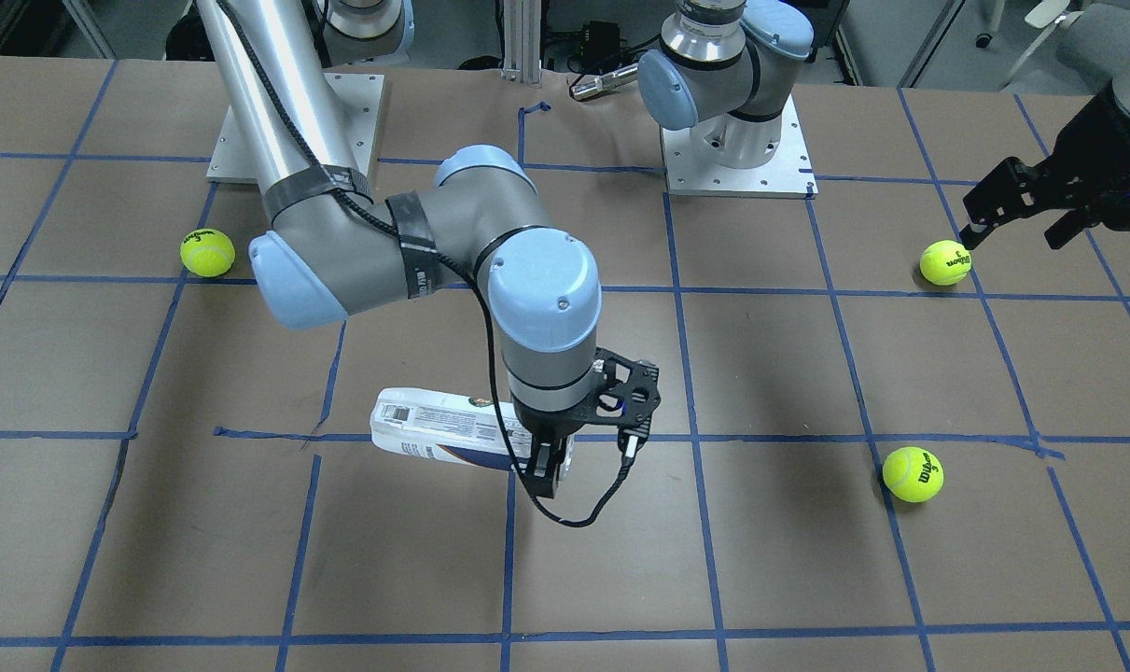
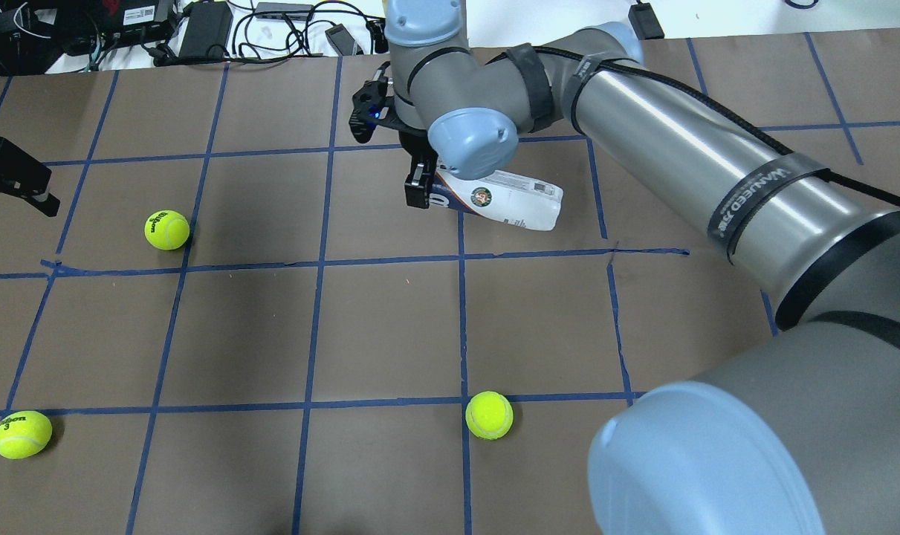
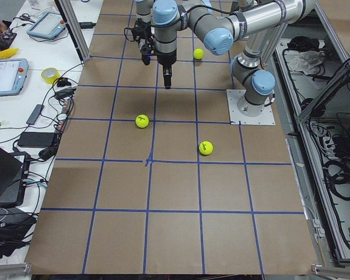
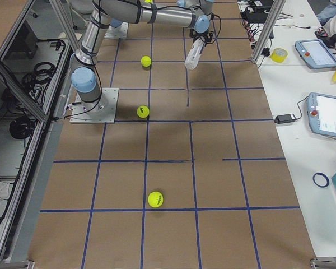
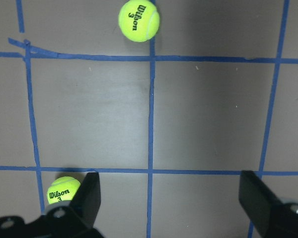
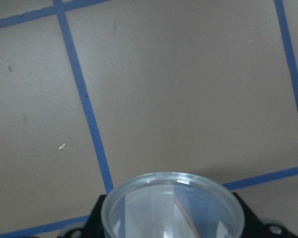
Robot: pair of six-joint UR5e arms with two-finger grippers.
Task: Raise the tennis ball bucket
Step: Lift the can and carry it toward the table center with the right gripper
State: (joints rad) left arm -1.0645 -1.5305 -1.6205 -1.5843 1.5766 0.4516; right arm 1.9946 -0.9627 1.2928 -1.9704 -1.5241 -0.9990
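Observation:
The tennis ball bucket (image 1: 434, 429) is a clear tube with a white label and a navy band. My right gripper (image 1: 551, 471) is shut on one end of it. The tube lies roughly level in the overhead view (image 2: 505, 200) and looks held off the table in the right side view (image 4: 192, 55). Its open rim fills the bottom of the right wrist view (image 6: 171, 208). My left gripper (image 1: 1012, 201) is open and empty, far from the tube at the table's side (image 2: 11, 178). In its wrist view, the open left gripper (image 5: 171, 196) hangs above the table.
Three loose tennis balls lie on the brown, blue-taped table: one (image 1: 207, 253) near the right arm's base, one (image 1: 945, 262) just below the left gripper, one (image 1: 913, 474) nearer the front. Cables and power bricks (image 2: 197, 30) lie past the far edge.

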